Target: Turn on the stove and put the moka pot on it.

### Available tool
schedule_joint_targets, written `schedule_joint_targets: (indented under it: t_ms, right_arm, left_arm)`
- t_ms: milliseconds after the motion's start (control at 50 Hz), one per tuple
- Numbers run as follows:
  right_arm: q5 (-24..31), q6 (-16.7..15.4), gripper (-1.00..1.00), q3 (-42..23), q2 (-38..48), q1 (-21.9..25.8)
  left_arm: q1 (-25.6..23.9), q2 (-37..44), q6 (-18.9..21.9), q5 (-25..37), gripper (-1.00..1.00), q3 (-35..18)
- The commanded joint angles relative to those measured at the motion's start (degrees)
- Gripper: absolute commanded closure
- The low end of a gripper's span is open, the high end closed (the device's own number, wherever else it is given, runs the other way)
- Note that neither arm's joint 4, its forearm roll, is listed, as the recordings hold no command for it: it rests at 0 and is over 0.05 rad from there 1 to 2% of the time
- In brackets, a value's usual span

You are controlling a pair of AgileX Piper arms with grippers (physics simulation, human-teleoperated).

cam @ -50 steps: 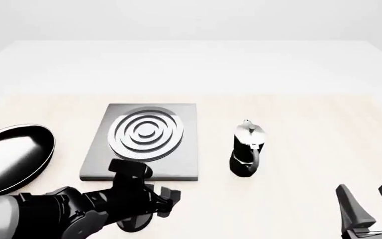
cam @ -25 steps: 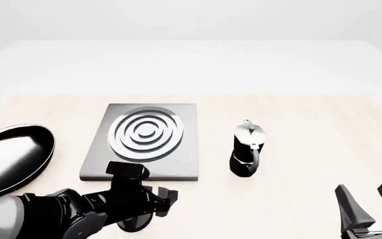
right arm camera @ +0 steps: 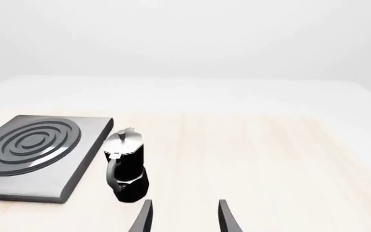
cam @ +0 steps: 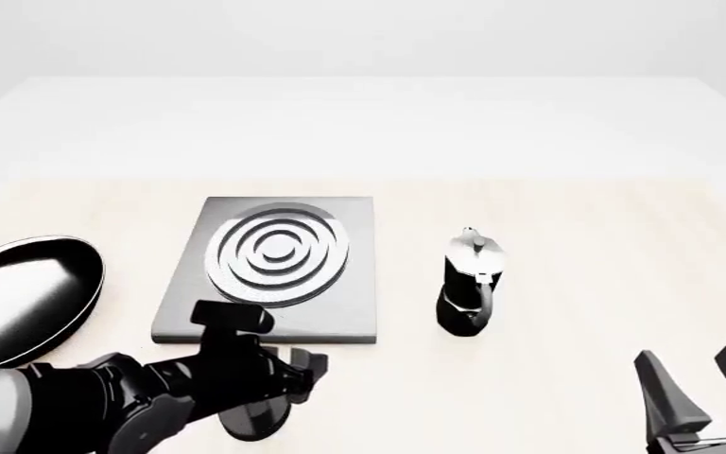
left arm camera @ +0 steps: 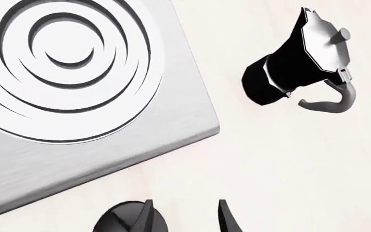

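Grey and flat, the stove (cam: pixel 275 270) lies on the pale wooden table (cam: pixel 565 284) just ahead of the left gripper (cam: pixel 290 371), its silver rings toward the slab's far half. The stove's black knob (cam: pixel 256 416) sits on the table nearer than the slab; in the left wrist view the knob (left arm camera: pixel 127 220) lies under and beside one of that gripper's two fingertips (left arm camera: pixel 227 217), which stand apart with bare table between them, so the jaws are parted and clamped on nothing. Whether a fingertip touches the knob cannot be told. The moka pot (cam: pixel 471 282) stands upright ahead and to the right of the left gripper, apart from the stove's right edge. The right gripper (cam: pixel 698 397) is low at the near right, jaws spread and holding nothing; from it, the moka pot (right arm camera: pixel 126 165) stands ahead and to the left, handle on its left side, with the stove (right arm camera: pixel 40 154) further left. A shiny black frying pan (cam: pixel 16 303) lies left of the left arm.
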Motion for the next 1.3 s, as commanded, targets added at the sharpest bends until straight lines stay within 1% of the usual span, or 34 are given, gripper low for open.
schedule_joint_targets:
  t_ms: [20,540,1020,1120,1180,1220,1260,1280,1300]
  right_arm:
    - [-0.9,-0.1,-1.0,0.0,0.9,0.3]
    - [-4.1,0.0,-1.0,0.0,4.2,0.9]
    - [-3.9,0.0,-1.0,0.0,3.9,1.6]
    - [-3.9,-0.1,-1.0,0.0,3.7,1.7]
    - [-3.6,-0.2,-1.0,0.0,3.4,1.7]
    - [-3.5,-0.5,-1.0,0.0,3.2,1.6]
    - [-3.7,-0.5,-1.0,0.0,3.2,1.6]
    - [-3.9,-0.6,-1.0,0.0,3.5,1.6]
    - [-4.3,-0.6,-1.0,0.0,3.7,1.5]
  left_arm:
    - [1.4,0.4,1.2,0.3,-1.0,0.6]
    - [4.3,0.6,2.2,-0.1,-1.0,1.4]
    - [5.9,-1.7,2.3,0.7,-1.0,2.4]
    - [6.5,-5.2,2.8,2.2,-1.0,1.9]
    - [7.8,-12.2,4.7,6.0,-1.0,0.2]
    - [9.9,-16.8,7.5,9.0,-1.0,-1.3]
    - [11.3,-19.6,8.8,11.4,-1.0,-2.8]
    - [12.8,-21.5,10.9,12.7,-1.0,-3.5]
    - [14.1,-23.5,11.7,13.7,-1.0,-4.0]
